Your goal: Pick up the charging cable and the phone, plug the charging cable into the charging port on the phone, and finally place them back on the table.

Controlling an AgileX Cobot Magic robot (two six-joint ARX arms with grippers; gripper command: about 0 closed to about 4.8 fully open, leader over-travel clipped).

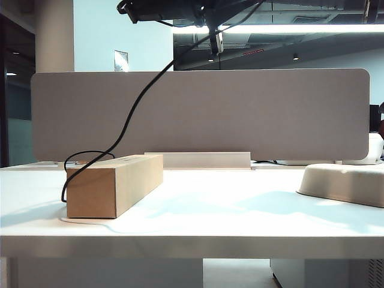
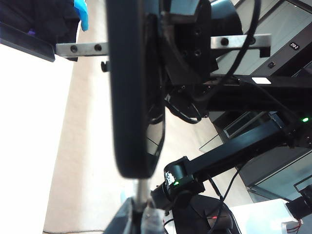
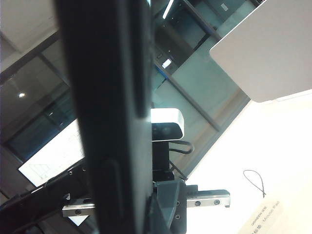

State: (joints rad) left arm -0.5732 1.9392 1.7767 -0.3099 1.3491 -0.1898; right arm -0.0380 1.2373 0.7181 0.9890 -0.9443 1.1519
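Note:
Both grippers are high above the table (image 1: pixel 210 210), as a dark mass cut off by the top edge of the exterior view. The phone (image 2: pixel 136 97), glossy black, shows edge-on in the left wrist view. My left gripper (image 2: pixel 141 217) is shut on the charging cable's silvery plug tip (image 2: pixel 141 192), which meets the phone's short edge. The charging port is hidden behind the tip. My right gripper (image 3: pixel 146 214) is shut on the phone (image 3: pixel 107 97), clamping its other end. The charging cable (image 1: pixel 129 120) hangs in a long black curve down to the table on the left.
A cardboard box (image 1: pixel 114 186) lies on the left of the table, with the cable looping behind it. A beige rounded tray (image 1: pixel 345 183) sits at the right edge. A grey fabric divider (image 1: pixel 240 114) runs along the back.

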